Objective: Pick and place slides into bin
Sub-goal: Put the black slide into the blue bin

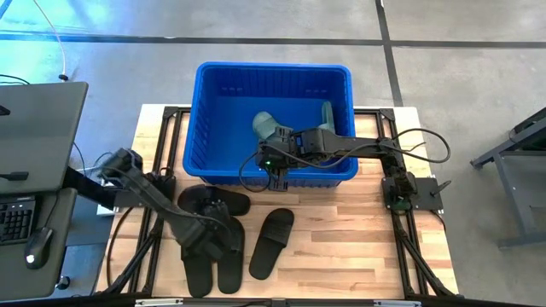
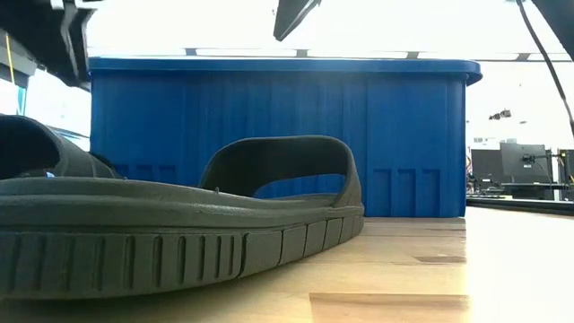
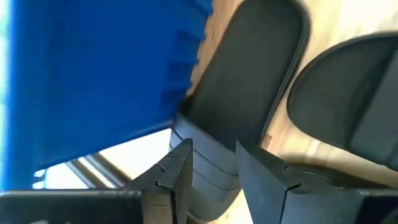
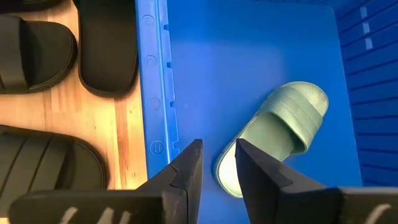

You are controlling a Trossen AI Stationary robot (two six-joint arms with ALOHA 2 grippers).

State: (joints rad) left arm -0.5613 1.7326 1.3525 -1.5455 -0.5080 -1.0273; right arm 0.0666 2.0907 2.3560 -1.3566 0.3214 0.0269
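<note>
The blue bin point(image 1: 273, 66) stands at the table's far middle. One sage green slide point(image 1: 269, 126) lies flat on its floor, and it also shows in the right wrist view point(image 4: 280, 130). A second green one point(image 1: 327, 115) shows partly beside my right arm. My right gripper point(image 4: 219, 162) hangs over the bin's near wall, above the green slide's near end, with its fingers a little apart and empty. Black slides point(image 1: 275, 241) lie on the wood in front of the bin. My left gripper point(image 3: 214, 168) is above them, open and empty. My left gripper has its two fingers apart above a ribbed part of a black slide point(image 3: 208, 165), at one end of the slide. The rest of the slide runs away from the fingers along the bin's near wall.
Another black slide point(image 1: 213, 203) lies close to the bin's near wall, and more point(image 1: 200, 264) lie at the table's near edge. One fills the low view's foreground point(image 2: 179, 224). Bare wood lies to the right point(image 1: 358, 247). A desk with a keyboard stands beyond the left edge point(image 1: 17, 217).
</note>
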